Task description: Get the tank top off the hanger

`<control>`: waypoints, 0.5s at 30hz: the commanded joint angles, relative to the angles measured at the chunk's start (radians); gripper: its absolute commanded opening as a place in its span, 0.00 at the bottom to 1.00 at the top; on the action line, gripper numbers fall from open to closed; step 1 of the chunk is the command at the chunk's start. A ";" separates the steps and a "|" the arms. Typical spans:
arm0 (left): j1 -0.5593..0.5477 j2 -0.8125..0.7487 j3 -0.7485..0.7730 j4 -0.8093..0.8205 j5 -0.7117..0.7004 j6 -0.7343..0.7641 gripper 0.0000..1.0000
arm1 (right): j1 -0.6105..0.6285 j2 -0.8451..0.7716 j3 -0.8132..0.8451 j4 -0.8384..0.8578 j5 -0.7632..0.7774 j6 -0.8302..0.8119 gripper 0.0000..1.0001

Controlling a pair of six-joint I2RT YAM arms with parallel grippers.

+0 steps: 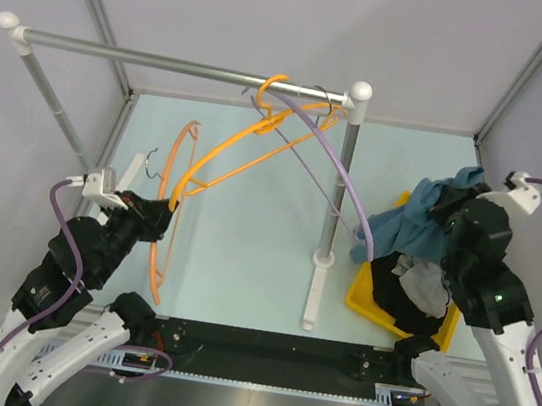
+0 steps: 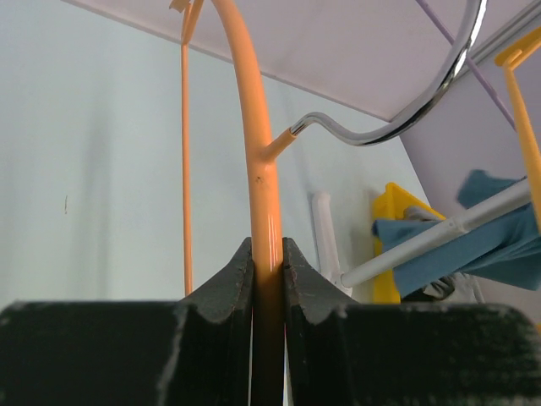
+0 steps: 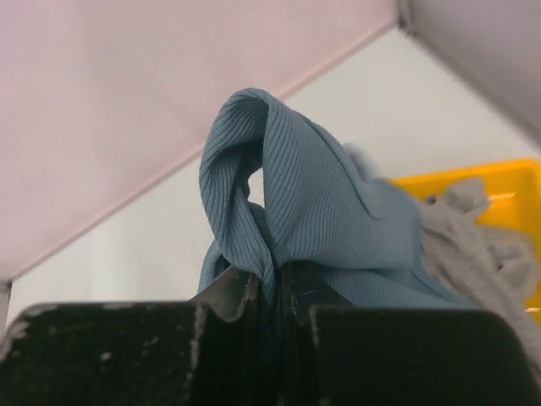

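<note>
Left gripper (image 2: 268, 254) clamps the stiff orange hanger (image 2: 262, 186) while right gripper (image 3: 270, 283), at right, pinches a bunched fold of the evidently soft, light tank top (image 3: 313, 203).

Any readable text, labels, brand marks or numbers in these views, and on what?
None can be read in any view. The hanger, tank top, bin and rail carry no lettering. The left gripper and right gripper are plain black.
</note>
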 commanded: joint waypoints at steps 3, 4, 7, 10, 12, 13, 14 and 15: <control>0.006 0.077 0.135 0.026 0.094 0.063 0.00 | -0.083 0.031 0.215 -0.065 0.020 -0.121 0.00; 0.006 0.086 0.146 0.025 0.108 0.073 0.00 | -0.083 0.025 0.215 -0.076 0.023 -0.123 0.00; 0.006 0.109 0.197 0.002 0.141 0.099 0.00 | -0.083 -0.008 0.163 -0.105 0.003 -0.112 0.00; 0.006 0.145 0.272 -0.046 0.154 0.131 0.00 | -0.084 -0.025 0.062 -0.111 -0.067 -0.111 0.00; 0.006 0.180 0.348 -0.087 0.161 0.167 0.00 | -0.084 -0.035 0.000 -0.123 -0.110 -0.086 0.00; 0.008 0.194 0.374 -0.103 0.163 0.179 0.00 | -0.084 -0.047 -0.020 -0.125 -0.150 -0.071 0.00; 0.008 0.218 0.429 -0.118 0.166 0.190 0.00 | -0.086 -0.053 -0.037 -0.130 -0.167 -0.040 0.00; 0.006 0.235 0.459 -0.147 0.169 0.208 0.00 | -0.084 -0.059 -0.070 -0.134 -0.179 -0.023 0.00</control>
